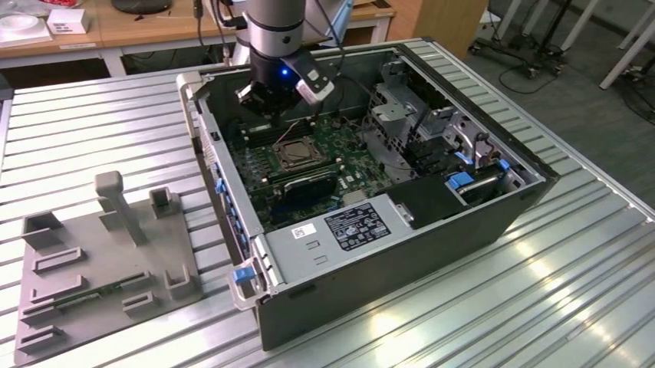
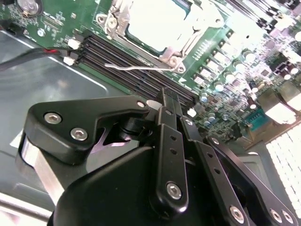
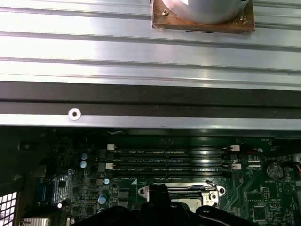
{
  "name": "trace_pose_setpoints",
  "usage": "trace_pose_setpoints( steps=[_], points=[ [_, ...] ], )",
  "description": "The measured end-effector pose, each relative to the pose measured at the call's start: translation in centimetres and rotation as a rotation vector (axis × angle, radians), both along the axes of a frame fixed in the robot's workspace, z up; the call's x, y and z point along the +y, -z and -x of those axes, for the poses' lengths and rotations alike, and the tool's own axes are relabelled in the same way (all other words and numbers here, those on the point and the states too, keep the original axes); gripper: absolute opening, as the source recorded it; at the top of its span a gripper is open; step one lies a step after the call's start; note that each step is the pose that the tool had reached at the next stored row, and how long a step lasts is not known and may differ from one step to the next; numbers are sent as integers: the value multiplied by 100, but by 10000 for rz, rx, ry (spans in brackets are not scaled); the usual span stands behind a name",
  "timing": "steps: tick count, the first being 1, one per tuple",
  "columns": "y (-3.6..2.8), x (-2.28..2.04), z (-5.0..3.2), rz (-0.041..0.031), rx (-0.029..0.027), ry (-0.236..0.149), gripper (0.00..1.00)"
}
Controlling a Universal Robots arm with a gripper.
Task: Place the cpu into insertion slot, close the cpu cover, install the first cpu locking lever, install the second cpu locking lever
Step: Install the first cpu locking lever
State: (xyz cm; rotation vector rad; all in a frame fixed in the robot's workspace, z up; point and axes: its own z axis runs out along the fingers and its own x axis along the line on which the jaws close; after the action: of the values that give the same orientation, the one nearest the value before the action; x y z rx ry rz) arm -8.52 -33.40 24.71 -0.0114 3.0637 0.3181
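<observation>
— The cpu: where is it?

— Start from the big things. The open computer case lies on the slatted table. My gripper hangs over its far end, toward the exterior view's left. On the green motherboard sits the insertion slot. The chip lies in it, under the cpu cover, which looks folded down over it.

— And your jaws?

— Together, with nothing between them, hovering beside the memory slots.

— The step in hand?

— The levers, I judge. One thin locking lever stands up from the slot's corner, out over the memory slots, and looks unhooked. I'd press on its free end, not on the cover. I'd push it down before sliding it sideways under its catch, and keep my tips off the memory slots.
</observation>
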Motion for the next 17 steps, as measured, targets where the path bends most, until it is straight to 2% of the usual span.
trace_pose_setpoints(
  steps=[8, 17],
  points=[
    [63, 0, -89, -23, 0, 0, 11],
    [81, 0, -96, -36, -1, -1, 11]
  ],
)
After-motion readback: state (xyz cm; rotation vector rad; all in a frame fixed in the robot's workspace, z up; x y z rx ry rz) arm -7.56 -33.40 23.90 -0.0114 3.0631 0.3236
